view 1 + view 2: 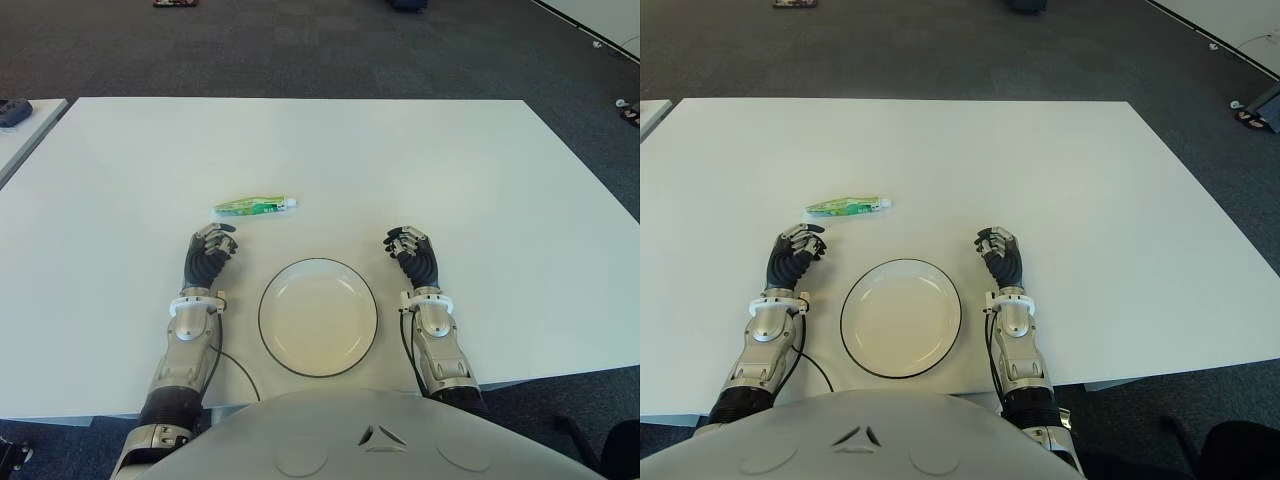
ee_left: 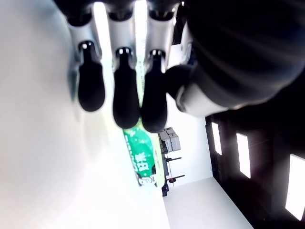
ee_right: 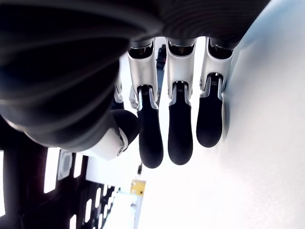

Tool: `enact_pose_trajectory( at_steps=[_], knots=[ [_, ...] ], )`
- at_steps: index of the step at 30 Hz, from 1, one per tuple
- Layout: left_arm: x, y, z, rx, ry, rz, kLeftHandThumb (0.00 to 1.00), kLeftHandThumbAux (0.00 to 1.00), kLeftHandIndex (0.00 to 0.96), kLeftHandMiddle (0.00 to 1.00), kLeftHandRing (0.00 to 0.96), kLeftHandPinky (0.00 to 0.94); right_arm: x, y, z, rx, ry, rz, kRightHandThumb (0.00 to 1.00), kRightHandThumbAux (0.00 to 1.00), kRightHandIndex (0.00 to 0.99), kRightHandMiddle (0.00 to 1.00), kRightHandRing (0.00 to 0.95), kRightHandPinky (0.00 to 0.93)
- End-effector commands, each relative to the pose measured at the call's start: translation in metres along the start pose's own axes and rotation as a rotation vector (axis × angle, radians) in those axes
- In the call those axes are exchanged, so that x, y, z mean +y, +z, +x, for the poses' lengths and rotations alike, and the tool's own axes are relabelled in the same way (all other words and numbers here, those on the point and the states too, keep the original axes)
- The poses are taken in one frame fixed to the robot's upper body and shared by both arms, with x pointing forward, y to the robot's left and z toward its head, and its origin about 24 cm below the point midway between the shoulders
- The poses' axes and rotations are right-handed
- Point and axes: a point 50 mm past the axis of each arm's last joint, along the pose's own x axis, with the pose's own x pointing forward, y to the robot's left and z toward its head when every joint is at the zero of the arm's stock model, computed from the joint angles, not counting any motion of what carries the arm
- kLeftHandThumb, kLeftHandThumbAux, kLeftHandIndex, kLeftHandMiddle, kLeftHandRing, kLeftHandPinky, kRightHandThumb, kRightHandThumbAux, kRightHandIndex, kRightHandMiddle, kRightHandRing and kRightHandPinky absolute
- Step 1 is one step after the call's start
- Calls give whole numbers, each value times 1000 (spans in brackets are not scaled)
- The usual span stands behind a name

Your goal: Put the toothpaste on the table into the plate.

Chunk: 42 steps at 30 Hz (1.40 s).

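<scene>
- The left hand [image 1: 208, 255] shows on the white table [image 1: 480, 170] just left of the plate [image 1: 318, 316], palm facing inward; its fingers [image 2: 126, 98] are loosely curled, hanging relaxed above the tabletop, and they hold nothing
- The toothpaste [image 1: 254, 207], a green tube with a white cap pointing towards the robot's right, lies flat on the table just beyond the left hand's fingertips, apart from them and outside the plate; the left wrist view shows the tube's green body past the dark fingertips
- The plate, round and white with a dark rim, sits on the table between the two hands, close to the robot's body, with nothing in it
- The right hand [image 1: 412, 252] shows just right of the plate, palm facing inward; its fingers [image 3: 180, 131] are likewise loosely curled and relaxed, gripping nothing, with bare table under them
</scene>
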Motion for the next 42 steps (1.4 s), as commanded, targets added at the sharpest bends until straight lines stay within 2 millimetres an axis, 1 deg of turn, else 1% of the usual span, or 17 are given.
enact_pose_trajectory(
  at_steps=[1,9,15,17,19,22,24,27,28,29,30,32,37,42],
  knots=[
    [0,0,-1,-5,-16,38,705,717,432,624,616,601,0,-6,-3,36,1,3,709,730,427,525,514,504],
    [3,10,-3,-60,14,166,706,717,431,628,623,608,0,-6,-3,40,-2,-1,708,730,427,522,523,538],
    [7,17,-1,-159,79,352,707,718,430,640,626,614,0,-6,-3,39,2,-7,708,730,428,531,533,539],
    [9,22,5,-205,93,439,707,718,430,637,625,612,0,-6,-3,39,2,-8,708,730,428,533,534,539],
    [12,28,12,-240,98,508,707,718,429,607,602,583,0,-6,-3,39,3,-6,708,730,428,535,535,540],
    [14,34,19,-261,95,559,706,716,427,543,532,509,1,-7,-3,40,4,-3,708,731,428,537,537,543],
    [16,37,23,-268,90,593,706,715,426,521,505,482,1,-7,-3,41,5,0,708,731,428,537,538,544],
    [23,45,34,-299,78,716,706,706,419,400,381,367,2,-7,-3,41,5,6,708,731,428,539,539,543],
    [24,46,36,-309,79,744,675,639,345,341,322,319,2,-7,-3,41,5,6,708,731,428,537,538,540],
    [25,48,40,-325,84,789,664,615,319,320,301,302,2,-7,-3,42,5,7,708,731,428,537,537,539],
    [26,49,43,-337,88,820,647,567,264,274,255,269,2,-7,-3,42,4,7,708,731,428,535,536,536],
    [27,52,51,-355,95,885,631,504,197,216,199,229,3,-7,-3,42,3,7,708,731,428,532,533,531],
    [29,53,67,-373,96,974,628,429,135,158,143,195,4,-7,-4,43,0,4,708,731,427,523,521,511],
    [30,53,76,-388,87,1017,632,372,104,121,121,203,4,-7,-4,43,-3,-1,709,731,427,513,508,501]
  ],
)
